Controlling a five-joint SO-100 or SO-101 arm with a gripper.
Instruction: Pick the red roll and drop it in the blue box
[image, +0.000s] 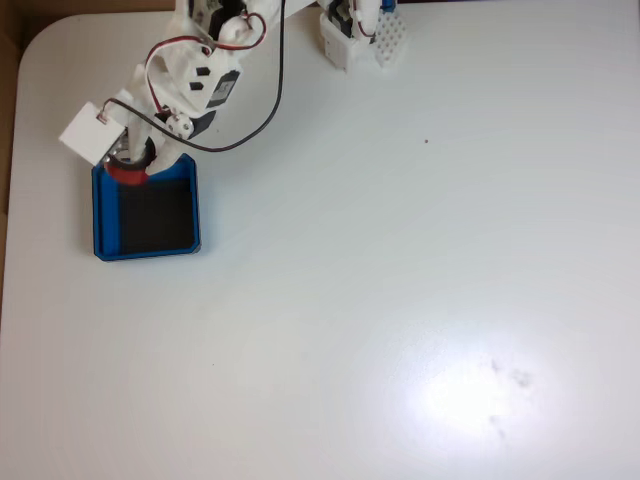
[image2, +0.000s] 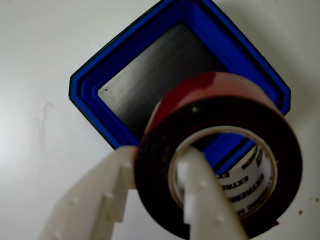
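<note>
White bench (image: 400, 280) carries the box (image: 106, 215) near its left edge in the fixed view. The gripper (image2: 160, 190) clamps the roll (image2: 220, 125), one finger through its hollow, above the box's rim. Pickup looks done; only the release remains.

The red roll (image2: 220, 100) is deep red with a pale core printed in black letters; the blue box (image2: 100, 100) is bright blue — its floor black; the gripper (image2: 160, 200) is white — the table (image: 400, 300) too.
</note>
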